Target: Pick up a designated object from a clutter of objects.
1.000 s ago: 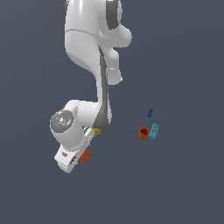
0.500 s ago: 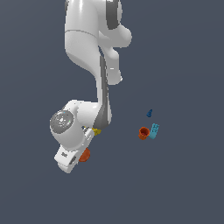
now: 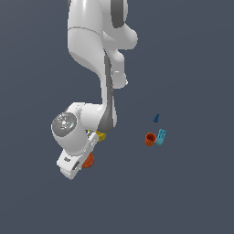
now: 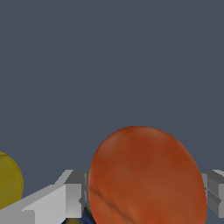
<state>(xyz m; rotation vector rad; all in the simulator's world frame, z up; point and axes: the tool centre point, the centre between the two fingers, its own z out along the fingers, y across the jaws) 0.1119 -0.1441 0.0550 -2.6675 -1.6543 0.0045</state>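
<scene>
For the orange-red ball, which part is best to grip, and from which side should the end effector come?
Grip the orange-red ball across its widest middle, one finger on each opposite side, coming down from above. It is round and smooth, with no handle or edge, so a hold off the middle would likely slip. The wrist view shows the fingers already flanking it; contact cannot be judged. The yellow cup stands close by.

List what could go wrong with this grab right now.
The orange ball is round and smooth, with one finger at each side; it could squirt out if they close off-centre. The yellow cup sits near the gripper, so a sideways shift might knock it. In the exterior view the arm hides part of the ball.
</scene>
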